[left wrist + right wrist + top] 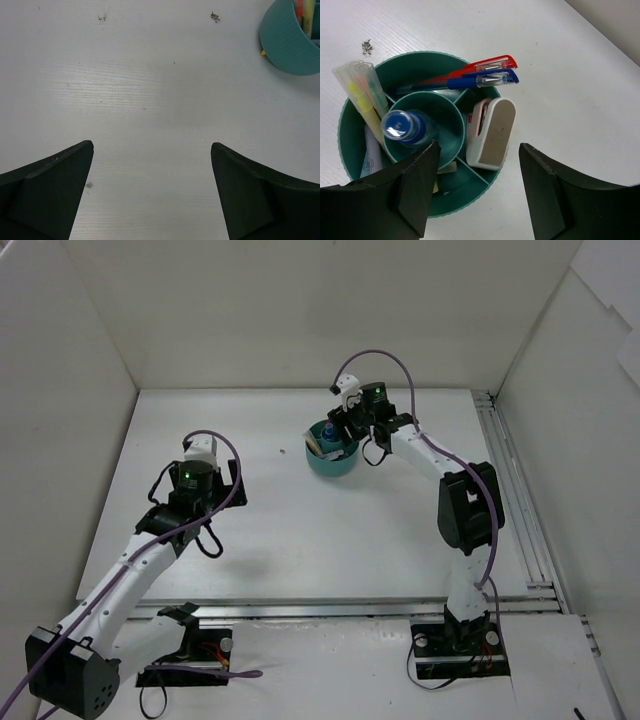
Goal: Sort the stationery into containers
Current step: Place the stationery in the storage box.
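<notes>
The teal container (465,198) stands at the table's far middle (335,465). In the right wrist view its centre cup holds a clear bottle with a blue cap (400,125). A red pen (485,65) and a blue pen (480,80) lean in a back compartment. Highlighters (362,85) stand at the left, and a white-beige stapler stands in the right compartment. My right gripper (480,145) hovers open just above that stapler, with nothing between its fingers. My left gripper (152,144) is open over bare table, left of the container (287,42).
White walls close the table on three sides. A metal rail (510,490) runs along its right edge. Small dark specks (215,17) lie on the surface near the container. A yellow tip (262,52) shows at the container's base.
</notes>
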Robot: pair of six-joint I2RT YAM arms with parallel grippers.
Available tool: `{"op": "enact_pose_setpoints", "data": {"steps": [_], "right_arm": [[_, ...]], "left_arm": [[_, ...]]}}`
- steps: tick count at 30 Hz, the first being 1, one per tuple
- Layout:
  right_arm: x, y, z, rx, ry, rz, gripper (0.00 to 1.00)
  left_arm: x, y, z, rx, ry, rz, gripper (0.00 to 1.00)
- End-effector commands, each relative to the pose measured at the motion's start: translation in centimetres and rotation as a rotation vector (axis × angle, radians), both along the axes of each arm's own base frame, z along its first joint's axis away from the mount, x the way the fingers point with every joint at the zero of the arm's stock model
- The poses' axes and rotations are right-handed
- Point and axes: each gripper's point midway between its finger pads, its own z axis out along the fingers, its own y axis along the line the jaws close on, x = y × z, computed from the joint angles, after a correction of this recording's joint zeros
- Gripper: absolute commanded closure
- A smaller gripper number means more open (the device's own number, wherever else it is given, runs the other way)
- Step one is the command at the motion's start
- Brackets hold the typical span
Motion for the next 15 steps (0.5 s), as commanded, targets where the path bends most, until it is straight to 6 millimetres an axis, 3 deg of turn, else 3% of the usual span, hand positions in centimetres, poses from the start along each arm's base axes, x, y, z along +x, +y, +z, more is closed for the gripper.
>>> {"op": "enact_pose_setpoints", "data": {"steps": [1,8,9,11,12,13,14,15], "right_arm": [[1.0,1.2,3.4,0.058,-0.081,0.029,0.38],[0.3,1.3,6.0,0.109,-0.113,0.025,0.37],[0.1,1.2,7.2,0.13,-0.133,0.021,0.37],[-0.4,1.1,7.8,0.151,-0.15,0.013,0.28],[-0.7,0.6,9.6,0.176,-0.185,-0.013,0.16],[-1.2,0.1,9.1,0.18,-0.179,-0.034,0.02],[-1.5,-0.2,9.9,0.193,-0.197,-0.06,0.02],[-1.7,-1.4,12.3,0.226,-0.249,-0.126,0.02]], "left_arm": [[1.2,-0.3,2.9,-0.027,-0.082,-0.001,0.0],[1.0,-0.4,3.6,-0.041,-0.099,-0.008,0.0],[1.0,-0.4,3.7,-0.04,-0.101,-0.009,0.0],[0.9,-0.4,4.0,-0.043,-0.106,-0.01,0.0],[0.9,-0.4,4.3,-0.043,-0.113,-0.011,0.0],[0.9,-0.3,4.4,-0.04,-0.116,-0.008,0.0],[0.8,-0.1,4.6,-0.034,-0.12,0.0,0.0],[0.7,0.0,5.0,-0.033,-0.127,0.004,0.0]]}}
